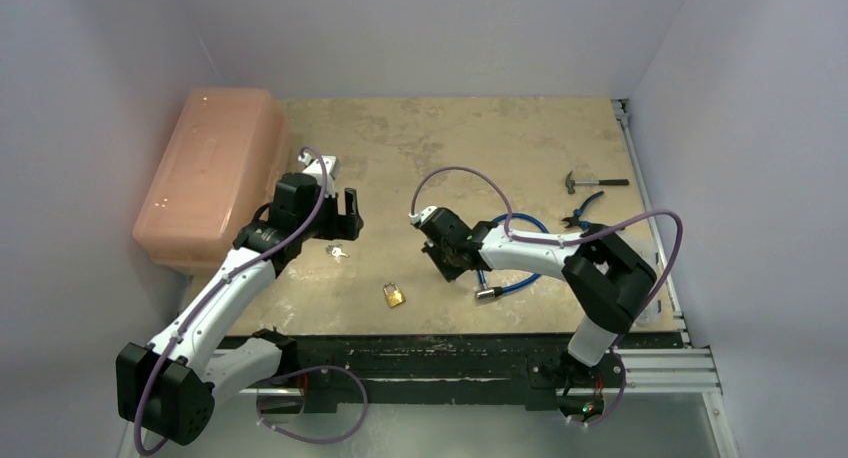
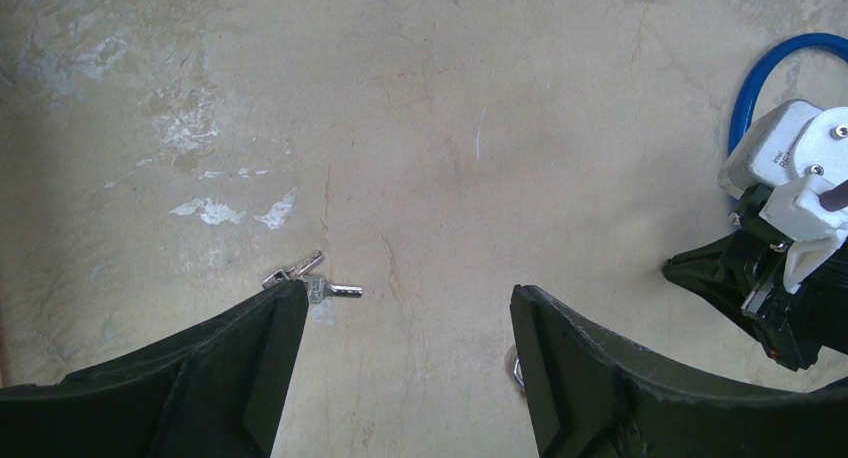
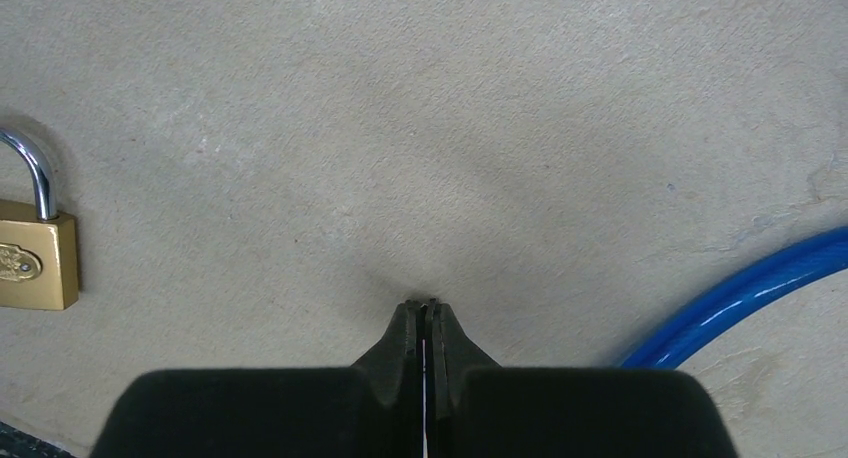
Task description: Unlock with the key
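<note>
A small brass padlock (image 1: pixel 394 296) lies on the table near the front edge. It also shows at the left of the right wrist view (image 3: pixel 35 253), shackle up. A bunch of silver keys (image 1: pixel 337 250) lies left of and beyond it. In the left wrist view the keys (image 2: pixel 312 284) lie at the tip of one finger. My left gripper (image 1: pixel 348 214) is open and empty above the table, the keys just beside its gap (image 2: pixel 405 298). My right gripper (image 1: pixel 455 266) is shut and empty (image 3: pixel 427 308), tips close to the table, right of the padlock.
A pink plastic bin (image 1: pixel 210 173) stands at the left. A blue cable (image 1: pixel 512 274) loops under the right arm and shows in the right wrist view (image 3: pixel 740 298). A hammer (image 1: pixel 595 182) and pliers (image 1: pixel 582 213) lie at the far right.
</note>
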`<state>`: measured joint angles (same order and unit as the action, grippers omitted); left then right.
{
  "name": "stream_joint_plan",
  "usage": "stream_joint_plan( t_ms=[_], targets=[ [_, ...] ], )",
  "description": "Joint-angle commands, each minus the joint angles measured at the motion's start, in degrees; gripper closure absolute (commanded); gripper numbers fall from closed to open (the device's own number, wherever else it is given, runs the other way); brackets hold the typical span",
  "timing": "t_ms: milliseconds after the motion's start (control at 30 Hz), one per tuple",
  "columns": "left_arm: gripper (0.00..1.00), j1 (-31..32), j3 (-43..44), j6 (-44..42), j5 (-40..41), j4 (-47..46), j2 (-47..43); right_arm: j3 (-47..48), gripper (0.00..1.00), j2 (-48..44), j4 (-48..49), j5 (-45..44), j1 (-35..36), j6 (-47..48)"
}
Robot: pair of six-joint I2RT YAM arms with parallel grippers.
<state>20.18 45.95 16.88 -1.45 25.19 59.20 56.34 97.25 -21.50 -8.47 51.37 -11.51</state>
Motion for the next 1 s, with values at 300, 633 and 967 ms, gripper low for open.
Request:
stream_joint_plan(
  t_ms=[300,633,967],
  targets=[
    [0.26,0.12,1.45,-1.34,-13.27,-4.12,-3.65,-1.4,1.0,-14.06,7.21,9.52,-0.05,1.09],
    [0.35,0.21,-1.88,1.81,-33.81,-14.46,-12.12,-5.86,1.0,-30.55,20.96,26.83,-0.05,-3.42],
    [0.52,0.21,-6.63,19.94,-45.34,-36.99,-19.38,-8.15,1.0,-42.33,37.69,30.45,-0.04,-15.12]
  ],
)
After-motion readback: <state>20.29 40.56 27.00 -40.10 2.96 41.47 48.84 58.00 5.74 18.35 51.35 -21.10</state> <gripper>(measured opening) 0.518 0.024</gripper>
